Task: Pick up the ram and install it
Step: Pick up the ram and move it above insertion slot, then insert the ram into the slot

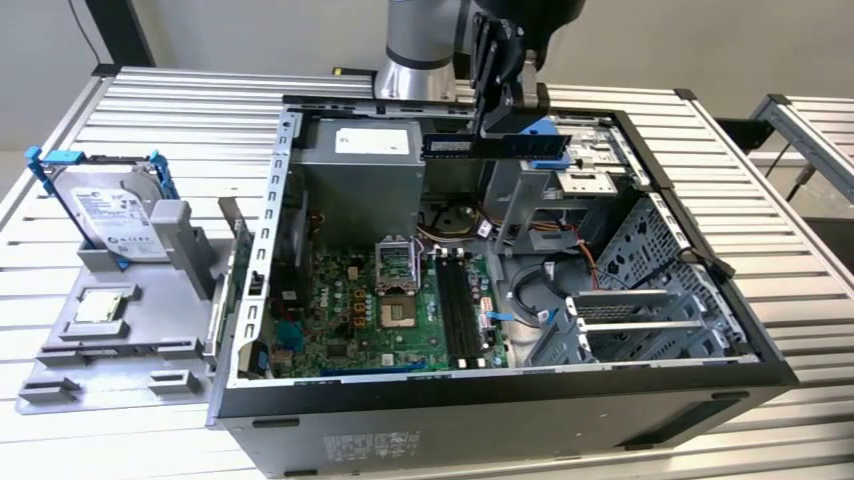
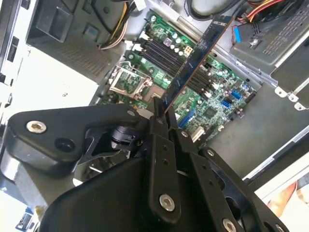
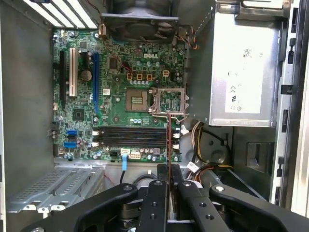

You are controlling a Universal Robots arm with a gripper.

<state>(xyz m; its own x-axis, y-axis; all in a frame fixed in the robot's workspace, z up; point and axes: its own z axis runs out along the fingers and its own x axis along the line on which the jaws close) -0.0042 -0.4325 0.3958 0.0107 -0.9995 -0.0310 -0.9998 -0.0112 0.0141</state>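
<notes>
Slatted metal makes up the surface, and an open case lies on it, taking up the exterior view's middle and right. Inside the case a grey supply sits toward eleven o'clock, and the green board lies toward seven o'clock. At nine o'clock in that view a grey holder stands beside the case. It carries a drive upright in a blue bracket, with a small square chip lying flat below the drive.

At twelve o'clock the tool hangs over the case's far end, clenched on the ram. The ram is level, up in the air and well apart from the board. In the second wrist view the tool grips the ram, which reaches out over the black slots. In the first wrist view the ram shows edge-on.
</notes>
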